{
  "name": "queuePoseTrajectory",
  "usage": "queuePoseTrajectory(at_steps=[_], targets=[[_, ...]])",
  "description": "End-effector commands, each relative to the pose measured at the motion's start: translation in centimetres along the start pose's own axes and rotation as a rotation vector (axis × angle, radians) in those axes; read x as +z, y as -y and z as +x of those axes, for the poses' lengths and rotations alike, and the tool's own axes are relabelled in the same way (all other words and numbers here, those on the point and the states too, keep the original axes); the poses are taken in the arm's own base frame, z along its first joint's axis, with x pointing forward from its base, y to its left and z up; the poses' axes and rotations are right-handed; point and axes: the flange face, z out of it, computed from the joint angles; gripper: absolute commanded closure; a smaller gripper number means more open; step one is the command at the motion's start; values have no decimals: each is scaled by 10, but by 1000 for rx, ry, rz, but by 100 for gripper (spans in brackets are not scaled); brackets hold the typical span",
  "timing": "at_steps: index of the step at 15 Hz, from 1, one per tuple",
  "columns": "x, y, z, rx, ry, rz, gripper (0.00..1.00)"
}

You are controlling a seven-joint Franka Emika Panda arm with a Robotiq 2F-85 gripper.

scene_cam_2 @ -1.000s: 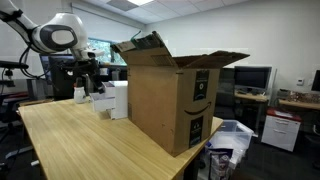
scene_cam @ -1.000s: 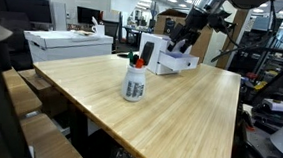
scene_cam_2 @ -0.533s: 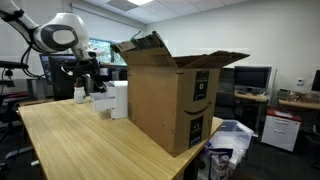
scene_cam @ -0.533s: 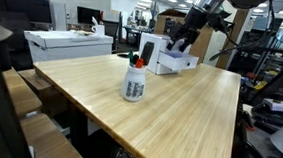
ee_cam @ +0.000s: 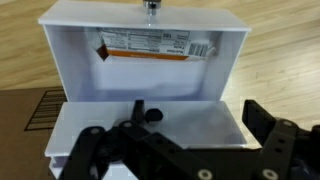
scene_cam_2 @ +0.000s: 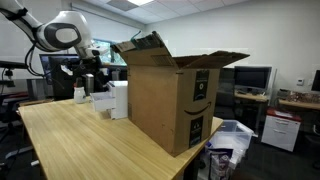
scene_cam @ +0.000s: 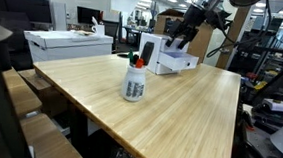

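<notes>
My gripper (ee_cam: 200,125) hangs open just above a small white cabinet with an open drawer, and nothing sits between its black fingers (ee_cam: 265,120). The open drawer stands with its opening towards the wrist camera, an orange and white label (ee_cam: 150,45) lies inside it, and the closed top drawer's flat white front (ee_cam: 190,125) is right under the jaws. A small dark round thing (ee_cam: 153,113) shows by one finger; I cannot tell what it is. In both exterior views the gripper (scene_cam: 182,37) (scene_cam_2: 88,72) hovers over the white cabinet (scene_cam: 173,59) (scene_cam_2: 115,98) at the wooden table's (scene_cam: 179,112) far end.
A white jar of markers stands on the table, apart from the cabinet. A tall open cardboard box (scene_cam_2: 170,95) stands beside the white cabinet, its edge in the wrist view (ee_cam: 25,120). A white box (scene_cam: 69,44) rests on a neighbouring desk.
The arm has shifted slightly above the white cabinet. The jaws stay open and nothing on the table has moved.
</notes>
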Motion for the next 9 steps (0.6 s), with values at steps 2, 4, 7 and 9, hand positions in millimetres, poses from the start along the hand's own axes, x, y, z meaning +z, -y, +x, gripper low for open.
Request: queuePoseTrajectory(at_steps=[2, 4, 7, 9], targets=[[9, 2, 5, -18, -5, 18, 0], [11, 2, 6, -14, -11, 22, 0], [12, 1, 9, -10, -13, 29, 0], [14, 1, 12, -6, -9, 25, 0]])
